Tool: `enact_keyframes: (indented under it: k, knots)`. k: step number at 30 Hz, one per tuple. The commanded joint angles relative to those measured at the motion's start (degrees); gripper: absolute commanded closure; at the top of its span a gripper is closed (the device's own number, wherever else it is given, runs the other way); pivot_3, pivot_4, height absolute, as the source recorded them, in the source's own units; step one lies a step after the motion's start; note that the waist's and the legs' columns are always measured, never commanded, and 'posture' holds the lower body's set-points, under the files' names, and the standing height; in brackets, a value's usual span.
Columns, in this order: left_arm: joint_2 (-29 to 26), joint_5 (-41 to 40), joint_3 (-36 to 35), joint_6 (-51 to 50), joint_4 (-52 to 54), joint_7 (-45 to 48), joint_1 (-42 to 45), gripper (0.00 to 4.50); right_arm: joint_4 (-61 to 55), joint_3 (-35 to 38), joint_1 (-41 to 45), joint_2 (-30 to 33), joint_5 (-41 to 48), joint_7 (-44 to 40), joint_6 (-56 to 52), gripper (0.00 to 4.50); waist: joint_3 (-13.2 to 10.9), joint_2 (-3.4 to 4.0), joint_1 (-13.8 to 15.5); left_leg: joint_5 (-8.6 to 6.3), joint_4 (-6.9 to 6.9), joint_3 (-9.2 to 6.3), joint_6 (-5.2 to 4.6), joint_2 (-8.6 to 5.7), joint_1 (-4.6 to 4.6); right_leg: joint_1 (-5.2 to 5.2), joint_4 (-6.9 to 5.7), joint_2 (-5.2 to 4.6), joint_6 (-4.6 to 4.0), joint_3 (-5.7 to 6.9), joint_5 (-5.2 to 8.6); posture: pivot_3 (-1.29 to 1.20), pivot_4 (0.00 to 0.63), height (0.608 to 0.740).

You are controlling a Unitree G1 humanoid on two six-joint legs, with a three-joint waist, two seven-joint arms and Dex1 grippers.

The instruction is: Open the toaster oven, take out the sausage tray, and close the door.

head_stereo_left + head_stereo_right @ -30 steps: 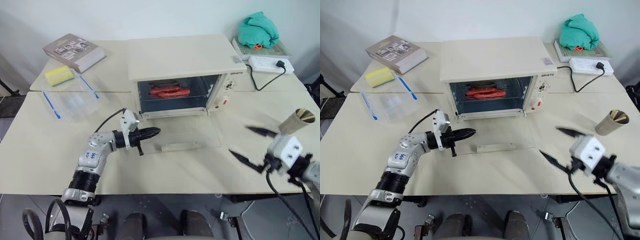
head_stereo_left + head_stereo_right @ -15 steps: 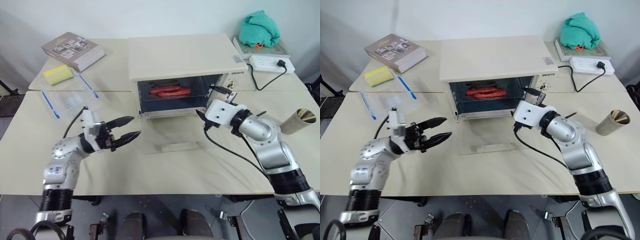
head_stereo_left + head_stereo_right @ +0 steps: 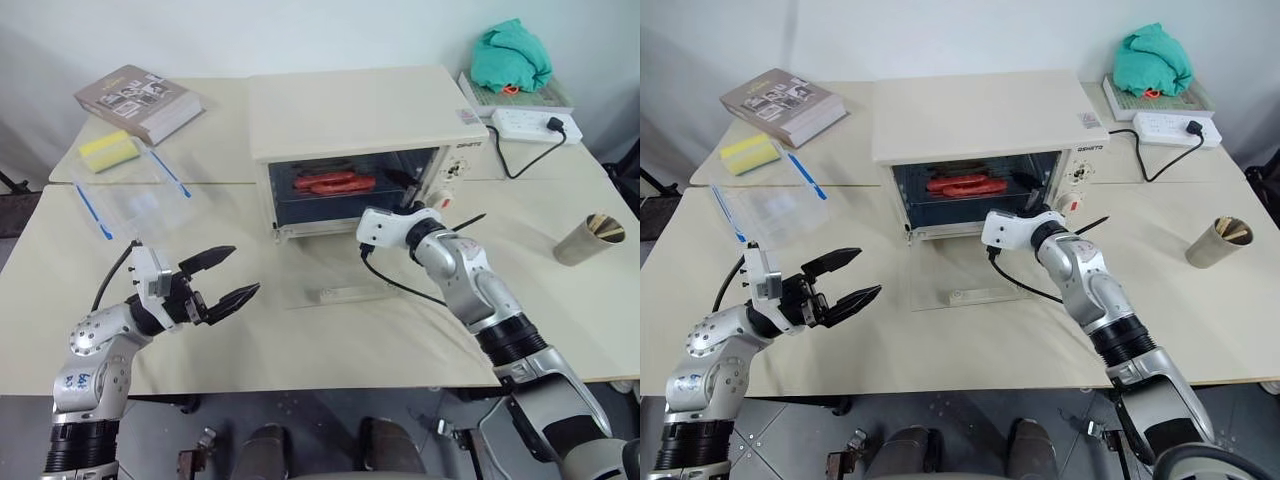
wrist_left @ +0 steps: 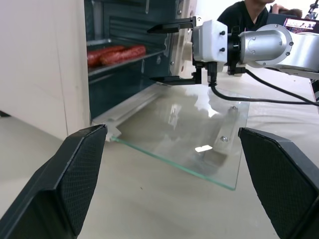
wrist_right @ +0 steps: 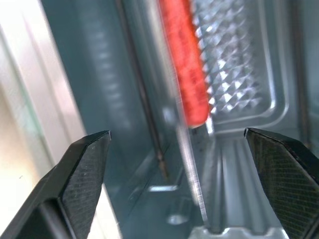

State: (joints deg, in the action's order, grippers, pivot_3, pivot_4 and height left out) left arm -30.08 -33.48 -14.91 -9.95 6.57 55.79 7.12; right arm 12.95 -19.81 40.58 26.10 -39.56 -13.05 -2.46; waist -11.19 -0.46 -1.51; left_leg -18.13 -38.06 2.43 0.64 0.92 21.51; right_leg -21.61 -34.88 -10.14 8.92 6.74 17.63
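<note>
The cream-white toaster oven (image 3: 360, 110) stands mid-table. Its glass door (image 3: 345, 265) lies flat on the table, with the bar handle (image 3: 345, 294) toward me. Inside, the silver ribbed sausage tray (image 5: 239, 69) sits on its rack with red sausages (image 3: 330, 182) on it. My right gripper (image 4: 150, 55) is open at the right side of the oven's mouth, one finger above the other, pointing in at the tray's end (image 5: 177, 132). My left gripper (image 3: 245, 270) is open and empty over the table, left of the door and apart from it.
A book (image 3: 137, 100), a yellow sponge (image 3: 107, 150) and a clear blue-edged plastic box (image 3: 135, 205) lie at the back left. At the back right are a green cloth (image 3: 512, 55) and a power strip (image 3: 520, 122). A paper cup (image 3: 585, 238) stands on the right. A person (image 4: 249, 10) is beyond the table.
My left gripper opened and drew back to the left, away from the door's edge. My right arm swung in from the table's right edge to the oven's mouth, rolling its wrist.
</note>
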Motion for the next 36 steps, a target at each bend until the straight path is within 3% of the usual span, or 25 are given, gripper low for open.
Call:
enact_keyframes:
  k: [1, 12, 26, 36]
  knots:
    - [-0.13, -1.08, -0.57, 0.40, 2.50, -0.43, -0.12, 0.00, -1.07, 0.15, 1.20, -0.74, -2.19, 1.81, -1.67, 0.59, 0.00, 0.00, -0.07, 0.00, 0.00, 0.00, 0.00, 0.00, 0.00, 0.00, 0.00, 0.00, 0.00, 0.00, 0.00, 0.00, 0.150, 0.740]
    - [0.10, -1.03, 0.49, 0.28, 1.97, -0.67, 1.20, 0.00, -1.77, 0.11, 1.16, -1.97, -4.32, 2.46, -3.24, 4.39, 0.00, 0.00, -0.14, 0.00, 0.02, 0.00, 0.00, 0.00, -0.01, -0.01, 0.00, 0.00, 0.00, 0.00, 0.00, 0.00, 0.150, 0.740]
    - [1.39, -0.26, 2.22, 0.62, 0.90, -1.57, 3.27, 0.00, -6.28, 1.73, 2.41, 0.30, -2.46, -1.83, 0.95, 4.45, 0.00, -0.01, -0.22, 0.00, 0.08, 0.01, 0.01, 0.01, 0.00, -0.03, 0.02, 0.01, 0.00, 0.00, 0.00, 0.00, 0.150, 0.740]
    - [4.08, 0.67, 4.85, 1.94, -2.62, -1.70, 8.56, 0.00, -15.42, 4.00, -1.71, 5.97, 1.63, -11.64, 1.47, 4.45, -0.01, 0.00, -0.12, -0.01, 0.13, 0.04, 0.01, 0.01, 0.02, -0.08, 0.08, 0.02, 0.00, 0.02, 0.00, 0.00, 0.150, 0.740]
